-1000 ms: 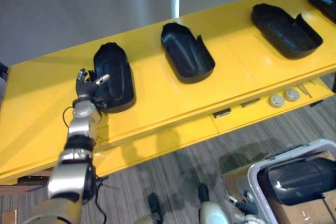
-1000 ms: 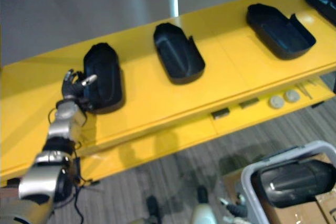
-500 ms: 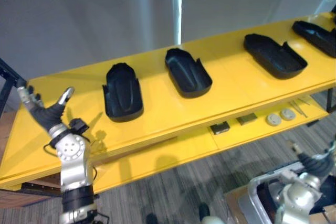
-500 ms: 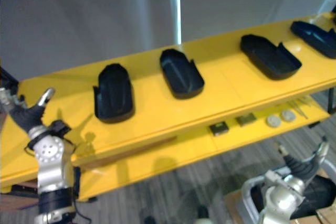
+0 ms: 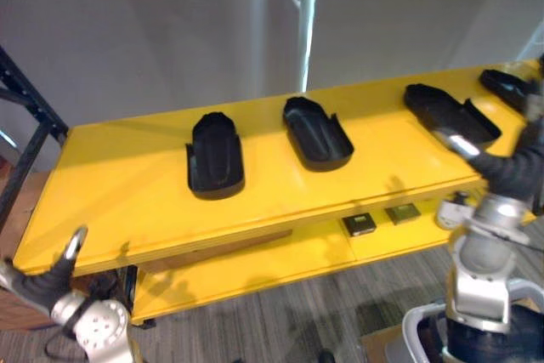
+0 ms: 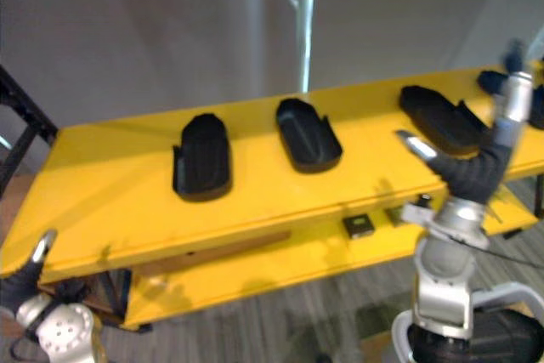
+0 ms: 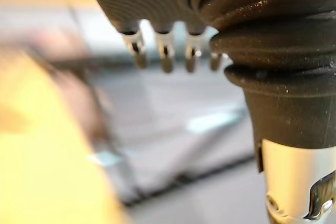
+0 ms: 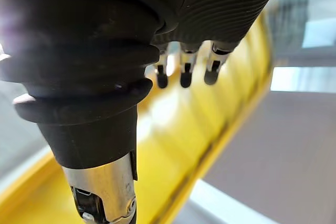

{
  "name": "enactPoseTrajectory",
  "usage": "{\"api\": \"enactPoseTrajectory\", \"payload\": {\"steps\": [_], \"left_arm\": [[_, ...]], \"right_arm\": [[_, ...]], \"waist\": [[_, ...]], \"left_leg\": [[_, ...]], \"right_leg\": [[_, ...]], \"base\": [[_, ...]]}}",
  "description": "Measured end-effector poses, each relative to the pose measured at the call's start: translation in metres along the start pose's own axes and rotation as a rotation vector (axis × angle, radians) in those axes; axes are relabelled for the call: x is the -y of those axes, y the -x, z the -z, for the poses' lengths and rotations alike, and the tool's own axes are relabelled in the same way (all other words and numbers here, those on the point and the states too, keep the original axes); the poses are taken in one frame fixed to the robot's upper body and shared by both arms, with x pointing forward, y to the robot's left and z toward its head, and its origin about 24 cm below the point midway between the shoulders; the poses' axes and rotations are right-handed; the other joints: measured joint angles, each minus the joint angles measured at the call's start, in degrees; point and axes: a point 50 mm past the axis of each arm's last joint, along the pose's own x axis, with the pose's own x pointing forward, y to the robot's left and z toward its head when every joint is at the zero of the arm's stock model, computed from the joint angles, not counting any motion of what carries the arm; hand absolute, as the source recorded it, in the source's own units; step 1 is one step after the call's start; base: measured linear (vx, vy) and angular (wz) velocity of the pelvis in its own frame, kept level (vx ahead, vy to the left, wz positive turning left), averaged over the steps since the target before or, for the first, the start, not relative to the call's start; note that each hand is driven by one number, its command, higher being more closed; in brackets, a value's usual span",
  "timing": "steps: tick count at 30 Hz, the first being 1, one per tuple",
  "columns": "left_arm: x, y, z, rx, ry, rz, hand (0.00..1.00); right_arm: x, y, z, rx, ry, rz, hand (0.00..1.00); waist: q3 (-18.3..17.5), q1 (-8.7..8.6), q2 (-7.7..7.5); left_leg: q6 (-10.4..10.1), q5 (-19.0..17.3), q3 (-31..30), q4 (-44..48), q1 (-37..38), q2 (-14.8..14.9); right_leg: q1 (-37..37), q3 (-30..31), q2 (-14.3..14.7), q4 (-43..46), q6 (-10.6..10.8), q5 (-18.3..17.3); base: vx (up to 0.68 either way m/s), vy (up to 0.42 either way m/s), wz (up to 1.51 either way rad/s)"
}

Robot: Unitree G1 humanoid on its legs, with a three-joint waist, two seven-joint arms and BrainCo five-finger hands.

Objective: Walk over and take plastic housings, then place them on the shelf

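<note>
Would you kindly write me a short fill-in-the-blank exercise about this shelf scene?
The plastic housings lie on a ____ shelf. Each housing is ____ in colour. The left hand and right hand each hold ____.
Missing words: yellow; black; nothing.

Background: I see a grey wall [image 5: 153,31] crossed by a pale vertical strip [image 5: 308,23]. Far left: a black metal frame [image 5: 34,91], with a slanted bar. Centre right: a small dark block [image 5: 359,224] just beside a second dark block [image 5: 401,213]. Foreground: grey striped carpet [image 5: 280,312].
</note>
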Motion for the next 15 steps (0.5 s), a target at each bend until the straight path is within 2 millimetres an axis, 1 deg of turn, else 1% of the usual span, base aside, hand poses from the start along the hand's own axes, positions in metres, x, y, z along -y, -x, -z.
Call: {"api": "enactPoseTrajectory", "payload": {"steps": [1, 2, 3, 4, 5, 6, 7, 8, 9, 10, 11, 12, 13, 14, 15], "left_arm": [[-0.012, 0.001, 0.02, -0.072, -0.064, -0.029, 0.0], [-0.02, 0.002, 0.03, -0.11, -0.093, -0.048, 0.0], [-0.038, 0.006, 0.054, -0.213, -0.162, -0.1, 0.0], [-0.051, 0.008, 0.068, -0.284, -0.177, -0.149, 0.0], [-0.059, 0.01, 0.076, -0.332, -0.175, -0.186, 0.0], [-0.075, 0.016, 0.092, -0.421, -0.191, -0.258, 0.0], [-0.086, 0.022, 0.103, -0.485, -0.212, -0.301, 0.0], [-0.098, 0.033, 0.117, -0.566, -0.239, -0.342, 0.0], [-0.103, 0.039, 0.123, -0.61, -0.245, -0.356, 0.0], [-0.109, 0.052, 0.135, -0.695, -0.266, -0.368, 0.0], [-0.113, 0.062, 0.142, -0.748, -0.28, -0.365, 0.0], [-0.114, 0.073, 0.149, -0.8, -0.288, -0.337, 0.0], [-0.114, 0.086, 0.157, -0.864, -0.305, -0.272, 0.0], [-0.109, 0.098, 0.164, -0.927, -0.298, -0.194, 0.0], [-0.106, 0.103, 0.167, -0.958, -0.284, -0.152, 0.0]], "right_arm": [[-0.009, 0.001, 0.004, -0.024, -0.071, -0.053, 0.0], [-0.013, 0.001, 0.006, -0.038, -0.112, -0.084, 0.0], [-0.022, 0.004, 0.01, -0.068, -0.194, -0.146, 0.0], [-0.028, 0.006, 0.012, -0.087, -0.248, -0.178, 0.0], [-0.031, 0.007, 0.014, -0.1, -0.291, -0.197, 0.0], [-0.038, 0.009, 0.014, -0.117, -0.36, -0.236, 0.0], [-0.043, 0.011, 0.014, -0.122, -0.405, -0.264, 0.0], [-0.049, 0.013, 0.013, -0.13, -0.46, -0.302, 0.0], [-0.052, 0.014, 0.013, -0.136, -0.495, -0.323, 0.0], [-0.057, 0.016, 0.012, -0.148, -0.561, -0.361, 0.0], [-0.062, 0.018, 0.011, -0.155, -0.596, -0.394, 0.0], [-0.066, 0.02, 0.01, -0.16, -0.628, -0.426, 0.0], [-0.071, 0.02, 0.008, -0.163, -0.665, -0.476, 0.0], [-0.075, 0.019, 0.006, -0.16, -0.702, -0.521, 0.0], [-0.078, 0.019, 0.005, -0.162, -0.731, -0.54, 0.0]], "waist": [[-0.1, 0.28, -0.24], [-0.2, 0.54, -0.44], [-0.6, 1.37, -0.87], [-0.7, 1.41, -1.1], [-0.8, 1.41, -1.22], [-1.0, 1.56, -1.56], [-1.1, 1.73, -1.71], [-1.2, 2.0, -1.84], [-1.2, 2.08, -1.89], [-1.3, 2.39, -1.94], [-1.3, 2.71, -1.99], [-1.3, 2.89, -2.08], [-1.3, 3.01, -2.1], [-1.2, 3.06, -2.23], [-1.2, 3.12, -2.29]], "left_leg": [[0.1, 0.2, -0.5, 0.0, -0.4, 0.0], [0.1, 0.2, -0.6, 0.0, -0.5, 0.0], [0.1, 0.2, -1.0, 0.0, -0.7, 0.0], [0.1, 0.3, -1.7, 0.0, -0.9, 0.0], [0.1, 0.4, -2.1, 0.0, -1.1, 0.0], [0.0, 0.4, -2.5, 0.0, -1.3, 0.0], [0.0, 0.5, -2.7, 0.0, -1.4, 0.0], [0.0, 0.6, -3.1, 0.0, -1.7, 0.0], [-0.1, 0.6, -3.3, 0.0, -1.9, 0.1], [-0.4, 0.6, -3.5, 0.0, -2.1, 0.1], [-0.4, 0.7, -3.5, 0.0, -2.1, 0.2], [-0.5, 0.8, -3.5, 0.0, -2.2, 0.3], [-0.6, 1.0, -3.6, 0.0, -2.6, 0.5], [-0.6, 1.3, -3.7, 0.0, -3.2, 0.6], [-0.6, 1.4, -3.6, 0.0, -3.5, 0.7]], "right_leg": [[0.0, -0.7, 0.0, -0.1, 0.0, 0.0], [0.0, -0.7, 0.0, -0.2, 0.0, 0.0], [0.0, -0.9, 0.0, -0.3, 0.0, 0.0], [0.1, -1.4, 0.0, -0.3, 0.0, 0.0], [0.2, -2.0, -0.1, -0.3, -0.1, 0.0], [0.2, -2.3, -0.1, -0.3, -0.2, -0.1], [0.2, -2.4, -0.1, -0.2, -0.2, -0.2], [0.1, -2.7, -0.1, 0.0, -0.4, -0.3], [0.1, -3.0, -0.1, 0.0, -0.4, -0.3], [-0.1, -3.3, -0.1, 0.2, -0.5, -0.4], [-0.3, -3.2, 0.0, 0.4, -0.6, -0.5], [-0.5, -3.2, 0.0, 0.6, -0.8, -0.7], [-0.8, -3.4, 0.1, 0.7, -1.0, -0.9], [-1.4, -3.6, 0.2, 0.8, -1.2, -1.0], [-1.7, -3.6, 0.2, 0.9, -1.2, -1.0]], "base": [[0.01, -0.012, 0.39], [0.01, -0.005, 0.18], [0.01, -0.006, 0.15], [0.01, -0.011, 0.21], [-0.01, -0.006, 0.24], [-0.02, -0.003, 0.18], [-0.02, 0.001, 0.16], [-0.03, -0.001, 0.14], [-0.03, -0.003, 0.14], [-0.04, -0.004, 0.07], [-0.04, -0.008, 0.03], [-0.05, -0.014, 0.02], [-0.05, -0.018, 0.06], [-0.05, -0.015, 0.06], [-0.05, -0.015, 0.05]]}}
